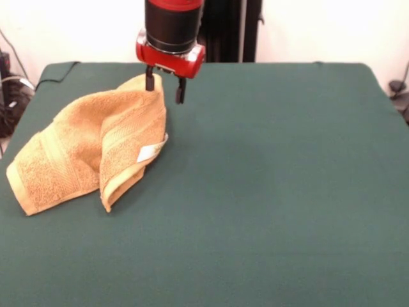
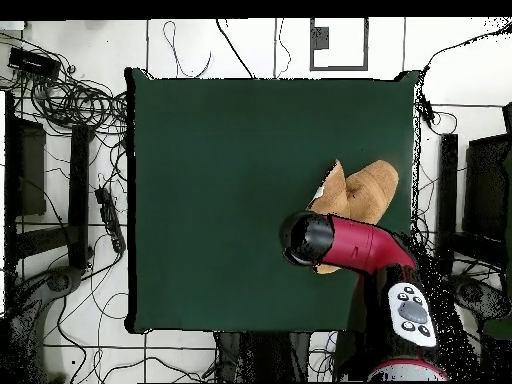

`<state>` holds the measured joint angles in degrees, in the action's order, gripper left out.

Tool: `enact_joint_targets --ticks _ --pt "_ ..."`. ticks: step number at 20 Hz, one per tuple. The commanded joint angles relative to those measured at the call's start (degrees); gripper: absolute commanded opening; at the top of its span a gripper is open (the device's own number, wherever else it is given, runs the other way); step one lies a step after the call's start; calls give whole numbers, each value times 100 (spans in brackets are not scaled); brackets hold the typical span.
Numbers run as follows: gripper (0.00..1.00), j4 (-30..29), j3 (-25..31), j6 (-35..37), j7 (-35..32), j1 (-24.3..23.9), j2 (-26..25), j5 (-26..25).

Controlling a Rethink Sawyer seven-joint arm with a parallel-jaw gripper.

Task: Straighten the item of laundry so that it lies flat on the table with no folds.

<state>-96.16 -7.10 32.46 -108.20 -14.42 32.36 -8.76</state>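
The orange-tan towel (image 1: 89, 150) lies crumpled on the left part of the green table (image 1: 275, 192). It is folded over itself, with a raised ridge and its white label (image 1: 151, 152) showing on the right flap. My gripper (image 1: 165, 88) hangs over the towel's far top corner. It is open; one finger (image 1: 149, 82) is against the cloth's peak and the other finger (image 1: 181, 93) is beside it over bare table. In the overhead view the red arm (image 2: 365, 245) covers part of the towel (image 2: 365, 190) and hides the gripper.
The towel sits close to the table's edge (image 2: 412, 190) in the overhead view. Cables (image 2: 75, 100) and dark boxes lie on the floor around the table. The black pedestal (image 1: 233, 29) rises behind the table's far edge.
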Motion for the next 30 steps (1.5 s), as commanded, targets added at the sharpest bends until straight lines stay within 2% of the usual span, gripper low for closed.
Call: enact_joint_targets --ticks 1,6,9,21,24,26,30 --pt "100 -238 454 -171 -863 158 -91 283" --pt "100 53 655 601 -269 47 550 292" --pt "100 431 738 1502 55 18 822 327" --pt "100 1382 955 2896 391 -139 761 186" --pt "100 1675 982 2822 383 -189 639 86" --pt "100 1803 1122 2413 519 -291 444 37" --pt "100 2072 1202 2328 522 -366 143 3"
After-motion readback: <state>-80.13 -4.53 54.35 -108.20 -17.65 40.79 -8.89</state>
